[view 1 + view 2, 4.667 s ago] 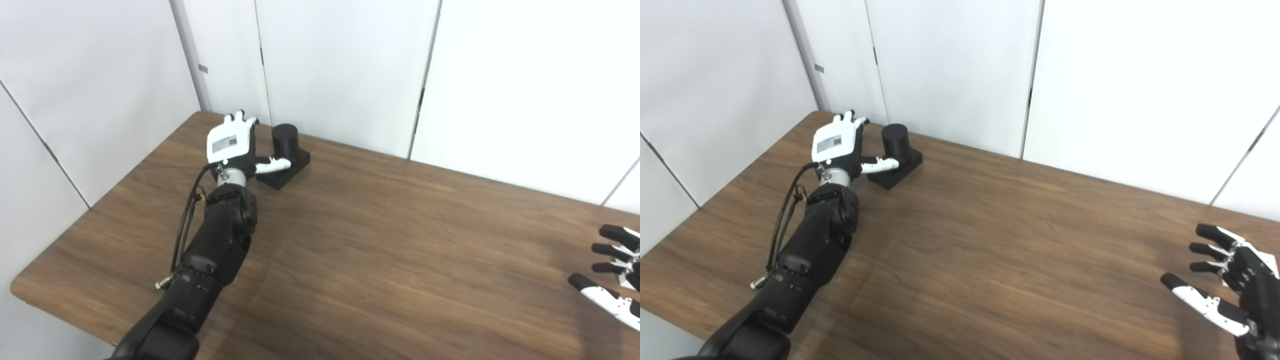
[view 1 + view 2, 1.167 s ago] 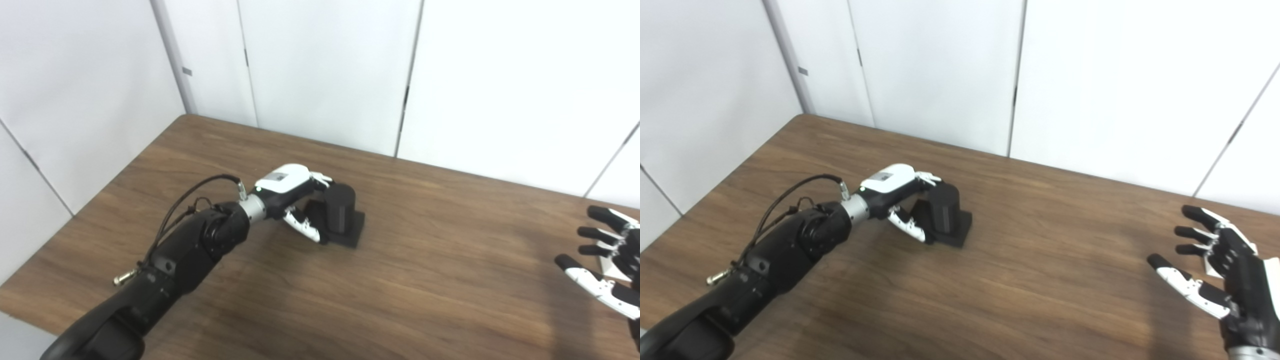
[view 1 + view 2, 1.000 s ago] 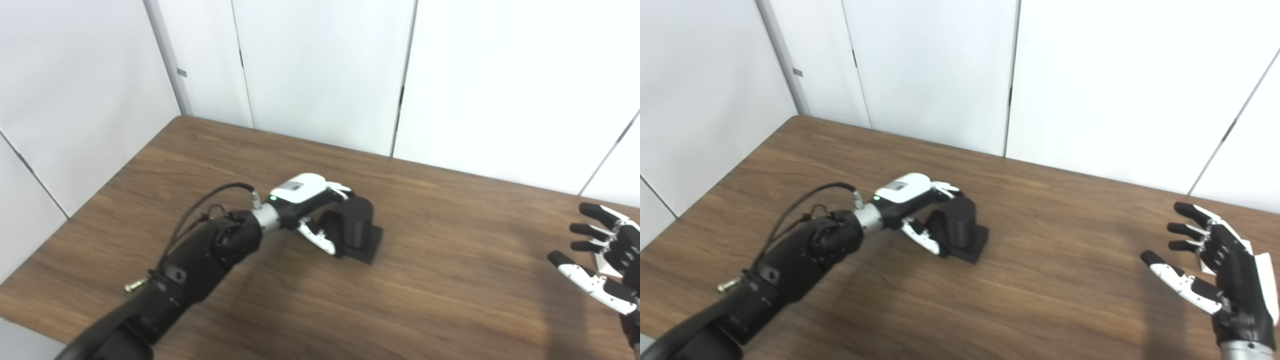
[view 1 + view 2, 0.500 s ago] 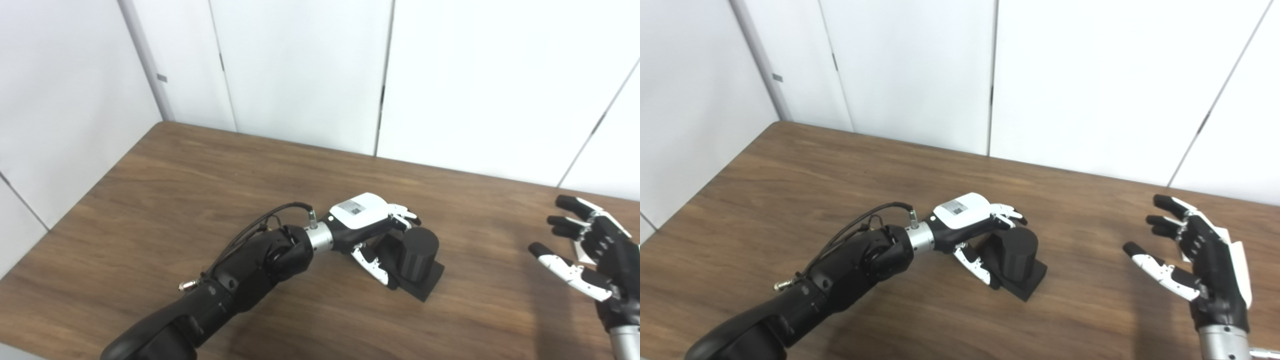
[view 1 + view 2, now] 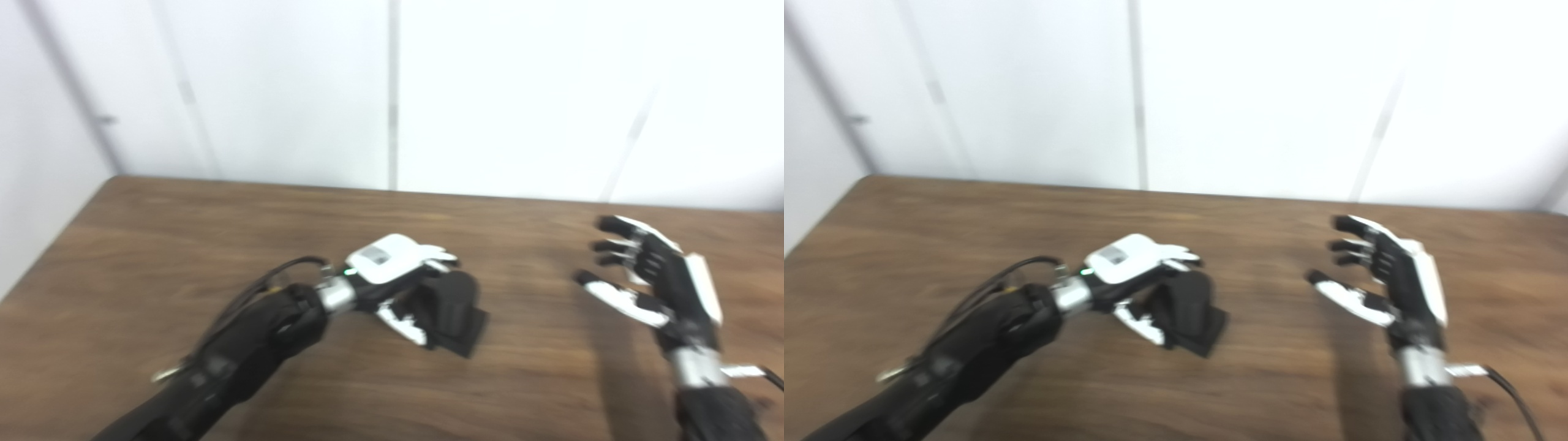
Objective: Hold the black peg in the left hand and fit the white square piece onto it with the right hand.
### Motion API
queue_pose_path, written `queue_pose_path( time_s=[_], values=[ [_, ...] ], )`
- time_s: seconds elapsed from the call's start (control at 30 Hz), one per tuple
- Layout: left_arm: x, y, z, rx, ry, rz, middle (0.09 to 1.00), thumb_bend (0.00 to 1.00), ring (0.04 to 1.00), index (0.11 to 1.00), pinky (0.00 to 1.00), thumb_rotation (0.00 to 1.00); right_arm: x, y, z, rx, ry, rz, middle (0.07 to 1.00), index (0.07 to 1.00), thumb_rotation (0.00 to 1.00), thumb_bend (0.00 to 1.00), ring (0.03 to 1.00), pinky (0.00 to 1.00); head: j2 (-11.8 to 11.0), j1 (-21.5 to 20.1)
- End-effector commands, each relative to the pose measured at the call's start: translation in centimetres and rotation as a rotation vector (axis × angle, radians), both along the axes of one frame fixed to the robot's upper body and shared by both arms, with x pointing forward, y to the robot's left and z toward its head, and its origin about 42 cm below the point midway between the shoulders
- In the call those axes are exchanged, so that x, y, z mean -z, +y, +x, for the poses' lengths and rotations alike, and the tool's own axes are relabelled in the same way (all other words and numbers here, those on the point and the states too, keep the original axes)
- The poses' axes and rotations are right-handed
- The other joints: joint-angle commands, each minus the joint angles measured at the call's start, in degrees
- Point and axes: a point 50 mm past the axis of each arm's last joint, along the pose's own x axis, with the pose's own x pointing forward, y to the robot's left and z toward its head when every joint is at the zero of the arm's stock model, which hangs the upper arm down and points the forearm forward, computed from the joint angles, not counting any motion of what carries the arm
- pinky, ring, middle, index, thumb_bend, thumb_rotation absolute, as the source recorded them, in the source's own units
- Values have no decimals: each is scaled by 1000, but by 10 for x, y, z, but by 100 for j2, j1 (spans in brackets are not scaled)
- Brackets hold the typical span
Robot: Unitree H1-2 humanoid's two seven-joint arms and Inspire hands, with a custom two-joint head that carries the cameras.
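My left hand [image 5: 392,269] has its fingers wrapped around the black cylindrical peg on its square base [image 5: 456,309], near the centre of the brown wooden tabletop [image 5: 184,245]. I should keep it level. At 3 o'clock my right hand [image 5: 649,275] hovers, fingers spread and empty; the white square piece is partly visible behind them.

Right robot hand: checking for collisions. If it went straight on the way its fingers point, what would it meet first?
Probably nothing: the open right robot hand points up-left toward the table's far edge; depth unclear.

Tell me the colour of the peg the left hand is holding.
The peg in the left hand is black, clearest in the right eye view, though blurred.
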Motion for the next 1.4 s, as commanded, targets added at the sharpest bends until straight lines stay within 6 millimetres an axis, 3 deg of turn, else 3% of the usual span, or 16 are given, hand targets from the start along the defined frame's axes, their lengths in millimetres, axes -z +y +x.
queue_pose_path(
  time_s=[0.0,0.17,0.27,0.43,0.47,0.5,0.67,0.8,0.93,1.1,1.23,1.37],
  values=[
    [32,27,-17,30,61,217,879,522,881,493,777,74,-34,-3,9,-27,-115,-45,783,736,234,660,685,601,-41,-376],
    [30,40,-18,18,63,248,876,523,881,493,794,71,-53,-12,16,-31,-132,-158,810,767,229,661,713,600,-147,-859],
    [31,46,-19,14,67,265,882,523,888,494,801,71,-67,-22,21,-13,-126,-288,834,787,272,683,750,659,-232,-1101],
    [33,57,-20,5,67,274,885,523,890,493,805,69,-106,-46,26,56,-100,-628,819,801,239,737,750,625,-425,-1514],
    [34,60,-20,4,66,273,885,614,888,514,803,83,-112,-49,27,69,-97,-684,808,795,225,744,743,616,-482,-1631],
    [35,62,-21,3,65,274,883,859,884,573,797,121,-117,-51,28,78,-95,-725,792,785,193,754,726,591,-512,-1696],
    [36,68,-22,-3,78,273,883,979,878,604,792,115,-140,-62,33,72,-28,-949,832,801,128,801,787,621,-617,-1890],
    [35,71,-23,-4,84,258,875,993,867,604,786,92,-155,-69,42,80,89,-1056,896,837,185,830,861,721,-668,-2001],
    [33,72,-25,-7,97,212,865,999,853,597,773,51,-163,-76,55,85,195,-1114,940,859,212,810,919,822,-720,-2046],
    [31,74,-26,-6,98,199,858,1000,843,595,750,38,-169,-83,75,38,347,-1104,987,904,210,860,989,974,-756,-2090],
    [30,73,-27,-3,103,197,857,999,843,597,747,38,-166,-88,91,6,421,-1085,982,909,241,903,987,990,-778,-2087],
    [30,73,-27,-2,102,201,854,1000,844,599,748,38,-160,-89,105,-1,441,-1097,971,898,206,914,983,993,-778,-2072]
  ],
)
